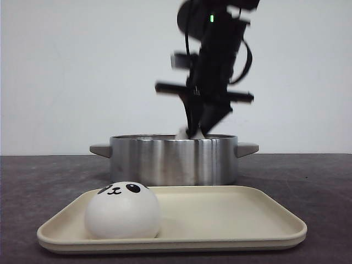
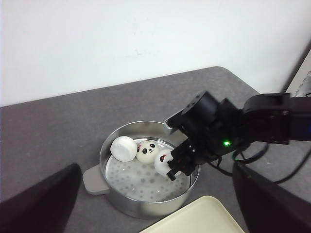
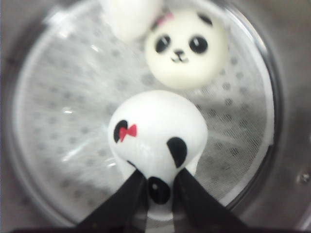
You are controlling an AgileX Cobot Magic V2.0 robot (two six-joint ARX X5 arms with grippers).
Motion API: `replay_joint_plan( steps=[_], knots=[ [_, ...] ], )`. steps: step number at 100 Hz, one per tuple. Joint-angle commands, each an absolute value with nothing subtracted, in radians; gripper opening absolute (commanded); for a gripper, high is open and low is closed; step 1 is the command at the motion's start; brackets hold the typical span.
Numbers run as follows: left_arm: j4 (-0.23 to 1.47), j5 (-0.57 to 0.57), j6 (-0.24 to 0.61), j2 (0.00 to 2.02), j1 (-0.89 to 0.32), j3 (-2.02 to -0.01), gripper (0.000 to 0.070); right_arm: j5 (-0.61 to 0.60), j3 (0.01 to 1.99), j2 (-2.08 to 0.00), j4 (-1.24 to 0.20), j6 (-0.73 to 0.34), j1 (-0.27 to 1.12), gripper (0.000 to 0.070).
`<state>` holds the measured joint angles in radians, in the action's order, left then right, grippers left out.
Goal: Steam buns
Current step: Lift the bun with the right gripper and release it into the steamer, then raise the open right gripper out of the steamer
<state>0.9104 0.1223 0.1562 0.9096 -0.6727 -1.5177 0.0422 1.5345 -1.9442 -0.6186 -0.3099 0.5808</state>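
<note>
The steel pot holds three white buns on its dotted liner. A plain-sided bun and a panda-faced bun rest side by side at the far wall. My right gripper reaches down into the pot and is shut on the third bun, which has a red bow, pinching its lower part. Just above the rim this bun barely shows. Another panda bun sits on the cream tray, at its left end. My left gripper hovers high above the pot, open and empty.
The pot has two grey side handles and stands on a dark grey table just behind the tray. A white wall closes the back. The right arm and its cables stretch over the table beside the pot.
</note>
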Motion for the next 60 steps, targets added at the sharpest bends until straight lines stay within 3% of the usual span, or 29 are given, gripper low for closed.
replay_joint_plan(
  steps=[1, 5, 13, 15, 20, 48, 53, 60],
  knots=[
    [0.906, 0.123, 0.151, 0.915, -0.681, -1.536, 0.0595, 0.042, 1.554, -1.959, -0.606, -0.294, 0.579, 0.0059],
    [0.91, 0.123, 0.15, 0.915, -0.681, -1.536, 0.0595, 0.043, 1.554, -1.962, -0.601, -0.294, 0.577, 0.0175],
    [0.921, 0.123, 0.15, 0.915, -0.681, -1.536, 0.0595, 0.047, 1.554, -1.962, -0.583, -0.294, 0.571, 0.0493],
    [0.925, 0.123, 0.15, 0.915, -0.681, -1.536, 0.0595, 0.048, 1.554, -1.962, -0.581, -0.295, 0.571, 0.0544],
    [0.928, 0.123, 0.15, 0.915, -0.681, -1.536, 0.0595, 0.054, 1.554, -1.962, -0.579, -0.295, 0.57, 0.059],
    [0.933, 0.123, 0.15, 0.916, -0.681, -1.536, 0.0595, 0.051, 1.596, -1.959, -0.635, -0.296, 0.565, 0.0575],
    [0.948, 0.123, 0.152, 0.918, -0.681, -1.536, 0.0595, 0.041, 1.641, -1.953, -0.685, -0.295, 0.565, 0.0451],
    [0.984, 0.123, 0.178, 0.926, -0.681, -1.532, 0.0595, 0.02, 1.711, -1.932, -0.755, -0.275, 0.565, 0.0101]
  ],
)
